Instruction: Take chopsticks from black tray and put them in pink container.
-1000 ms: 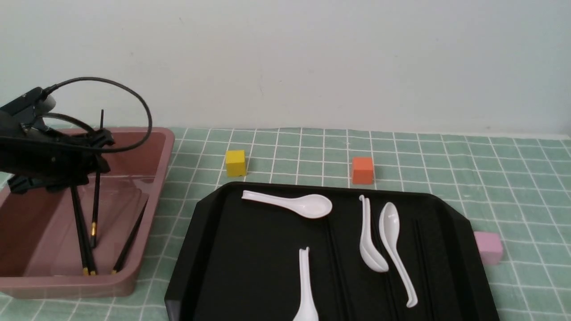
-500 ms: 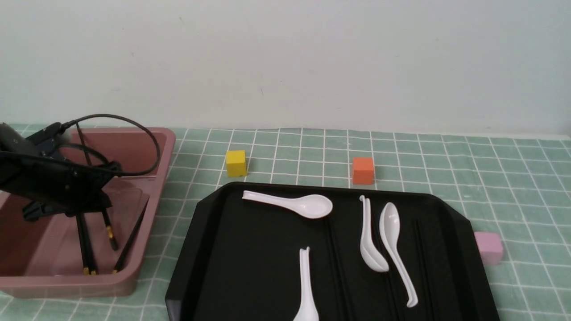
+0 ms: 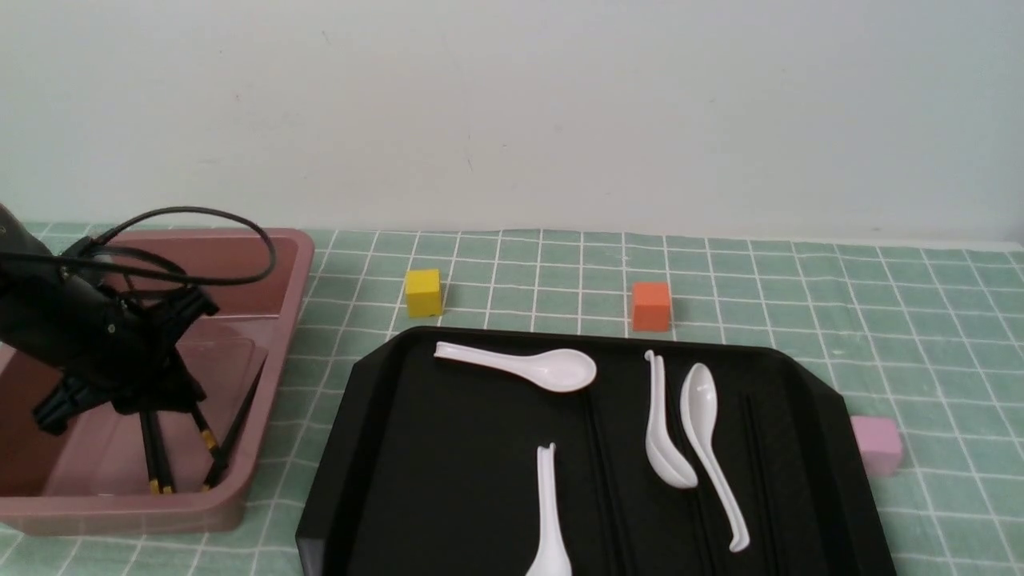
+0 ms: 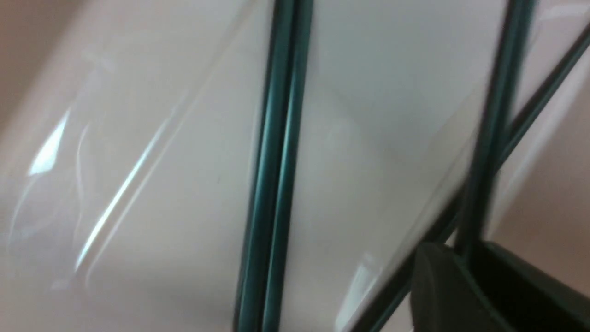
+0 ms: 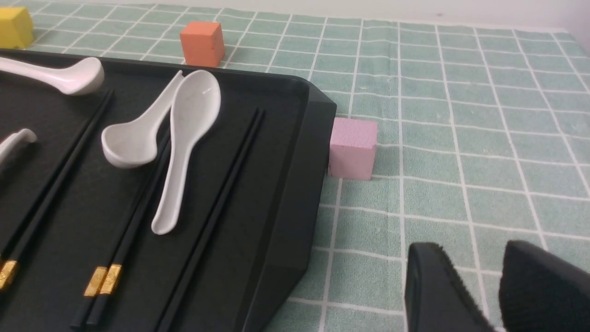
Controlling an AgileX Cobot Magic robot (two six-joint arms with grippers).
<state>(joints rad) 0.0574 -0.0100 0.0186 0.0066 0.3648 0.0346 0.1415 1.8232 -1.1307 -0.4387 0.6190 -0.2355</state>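
My left gripper (image 3: 178,376) reaches down inside the pink container (image 3: 296,272) at the far left and is shut on a black chopstick (image 3: 204,428), which slants with its gold band low near the floor. The left wrist view shows that stick (image 4: 493,129) running out from between the fingers (image 4: 438,286). A chopstick pair (image 4: 276,161) and another stick lie on the tub floor beside it. The black tray (image 3: 384,448) still holds chopsticks (image 5: 133,240) on its floor. My right gripper (image 5: 479,272) hovers open over the cloth beside the tray, with nothing between its fingers.
Several white soup spoons (image 3: 552,370) lie in the tray. A yellow cube (image 3: 422,292) and an orange cube (image 3: 650,306) stand behind it. A pale pink cube (image 5: 352,147) touches the tray's right side. Green checked cloth (image 3: 920,320) covers the table, with a wall behind.
My left gripper sank lower into the pink container. The chopstick it holds went from nearly upright to slanted, its gold-banded end dropping towards the tub floor. The tray's contents stayed put.
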